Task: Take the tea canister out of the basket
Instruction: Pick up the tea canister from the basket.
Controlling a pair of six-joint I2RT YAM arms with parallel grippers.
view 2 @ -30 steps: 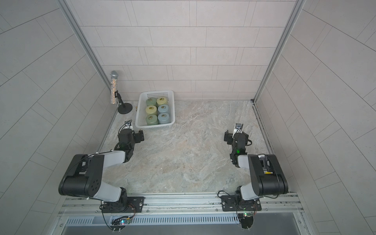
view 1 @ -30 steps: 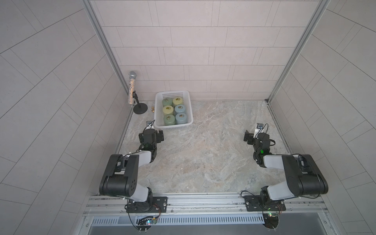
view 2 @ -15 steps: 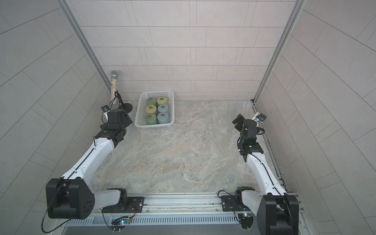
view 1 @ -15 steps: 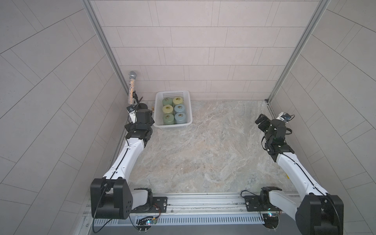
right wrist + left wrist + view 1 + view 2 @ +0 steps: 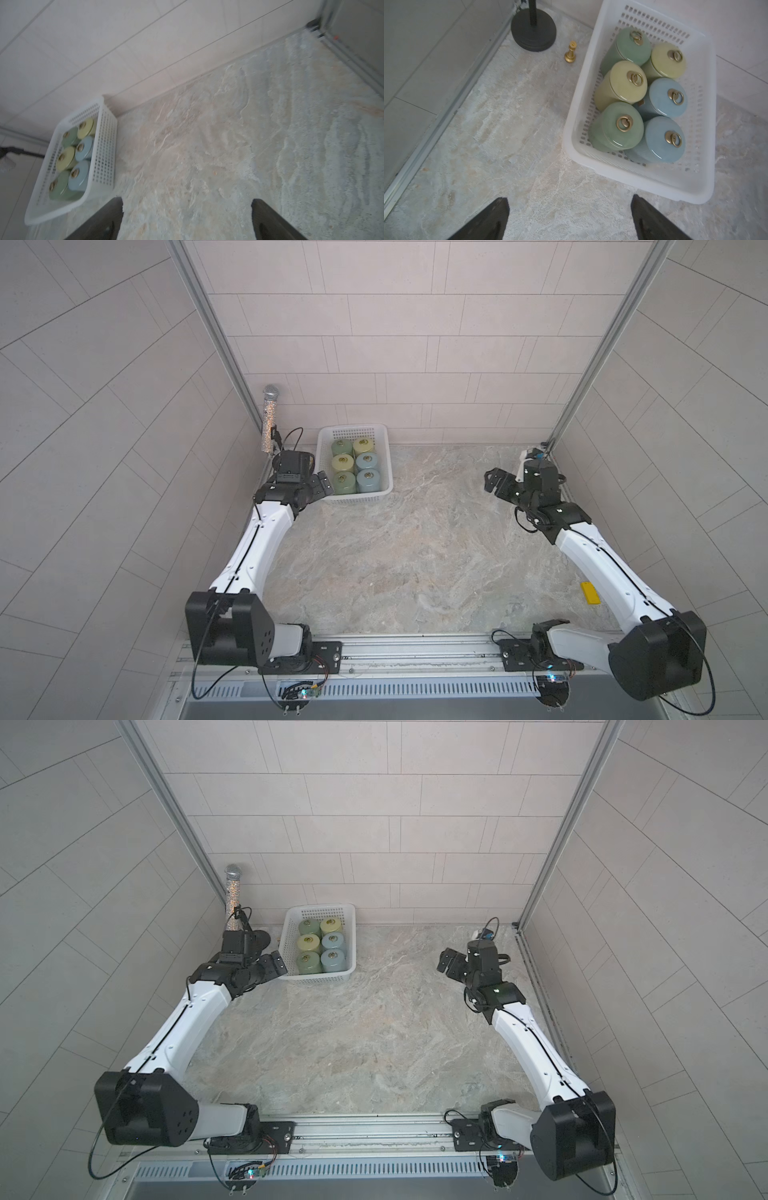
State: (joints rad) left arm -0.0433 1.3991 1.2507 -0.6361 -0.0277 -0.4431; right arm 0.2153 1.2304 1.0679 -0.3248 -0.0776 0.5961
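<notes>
The left gripper (image 5: 323,485), jaws spread wide and empty, is hovering just beside the lower left corner of the white basket (image 5: 358,499), which is sitting left of centre in the upper half of both top views. The green tea canister (image 5: 343,482), one of six standing upright inside, is sitting at that corner, closest to it and just to its right in the frame. The right gripper (image 5: 493,482), also open and empty, is hanging well apart at the right.

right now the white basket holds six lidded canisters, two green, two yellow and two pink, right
No, the last pair is blue, not pink: the left wrist view shows the basket holding six lidded canisters, two green, two yellow and two blue.
</notes>
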